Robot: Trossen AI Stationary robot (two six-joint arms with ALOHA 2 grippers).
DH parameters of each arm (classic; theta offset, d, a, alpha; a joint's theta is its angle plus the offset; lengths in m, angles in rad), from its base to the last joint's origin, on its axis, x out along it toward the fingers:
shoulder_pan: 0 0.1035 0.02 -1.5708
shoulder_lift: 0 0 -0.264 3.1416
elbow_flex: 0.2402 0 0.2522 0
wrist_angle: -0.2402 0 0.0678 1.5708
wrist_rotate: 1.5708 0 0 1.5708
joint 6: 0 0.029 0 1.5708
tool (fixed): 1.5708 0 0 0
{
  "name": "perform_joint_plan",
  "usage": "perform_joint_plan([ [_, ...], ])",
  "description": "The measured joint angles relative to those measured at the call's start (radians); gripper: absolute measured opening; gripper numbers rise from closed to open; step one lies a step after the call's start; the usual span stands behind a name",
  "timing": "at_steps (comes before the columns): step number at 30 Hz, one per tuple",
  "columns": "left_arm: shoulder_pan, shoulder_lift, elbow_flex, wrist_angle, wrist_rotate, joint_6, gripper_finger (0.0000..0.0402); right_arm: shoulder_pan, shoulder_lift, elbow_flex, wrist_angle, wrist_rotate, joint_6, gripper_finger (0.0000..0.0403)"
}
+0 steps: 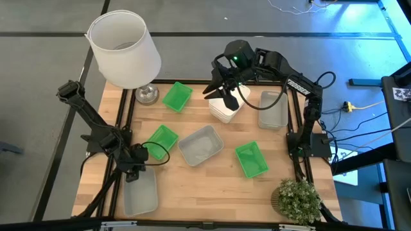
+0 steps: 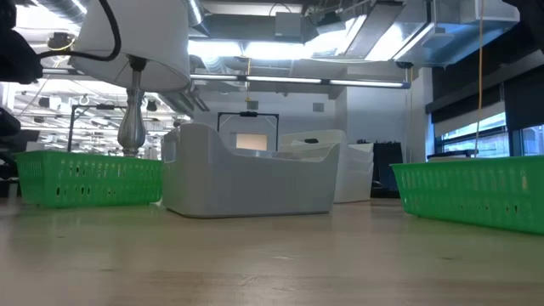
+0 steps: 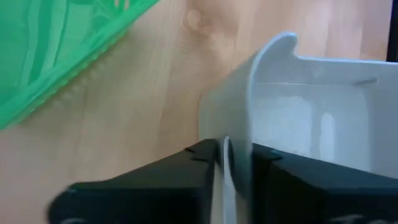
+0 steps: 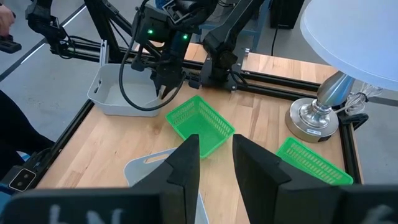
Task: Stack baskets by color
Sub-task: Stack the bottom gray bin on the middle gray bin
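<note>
Three grey baskets lie on the table: one near left (image 1: 141, 196), one in the middle (image 1: 201, 145), one at the right (image 1: 273, 109). My left gripper (image 1: 135, 170) is shut on the near-left one (image 4: 115, 93). Green baskets rest at the far side (image 1: 176, 96), left of the middle (image 1: 160, 140) and near right (image 1: 252, 159). White baskets (image 1: 228, 108) sit nested one inside another, right of the middle. My right gripper (image 1: 225, 86) hangs open above them, holding nothing; its fingers (image 4: 186, 165) show apart in its wrist view. My left gripper pinches the grey basket's thin wall (image 3: 227, 158) at its far short end, one finger inside the basket and one outside. The fingers slant down onto the rim from above. The basket rests flat on the table, its open side up.
A big white lampshade (image 1: 125, 48) on a chrome base (image 1: 146, 95) stands at the far left corner. A small potted plant (image 1: 297, 199) sits at the near right corner. Bare wood shows along the near edge, between the near-left grey basket and the plant.
</note>
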Motion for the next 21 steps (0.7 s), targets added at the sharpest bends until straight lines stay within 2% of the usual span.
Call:
perform_joint_plan([
  [2,0.002,0.0,0.0,0.001,0.007,-0.026,0.0008,0.0,0.0,0.0,-0.002,0.0,0.003,0.0097],
  [6,0.018,0.0,0.01,0.002,0.044,-0.121,0.0002,0.0,-0.01,0.0,-0.029,-0.001,0.037,0.0097],
  [8,0.019,0.0,0.041,0.003,0.047,-0.115,0.0001,0.0,-0.021,-0.001,-0.061,-0.006,0.021,0.0097],
  [13,0.04,-0.001,0.171,-0.042,0.032,0.027,0.0001,0.001,-0.046,0.0,-0.161,-0.024,-0.06,0.0097],
  [18,0.114,-0.001,0.354,-0.266,0.005,0.149,0.0,0.002,-0.053,0.0,-0.287,-0.105,-0.129,0.0097],
  [21,0.179,0.001,0.465,-0.384,-0.01,0.278,0.0,0.002,-0.053,0.0,-0.34,-0.114,-0.166,0.0097],
])
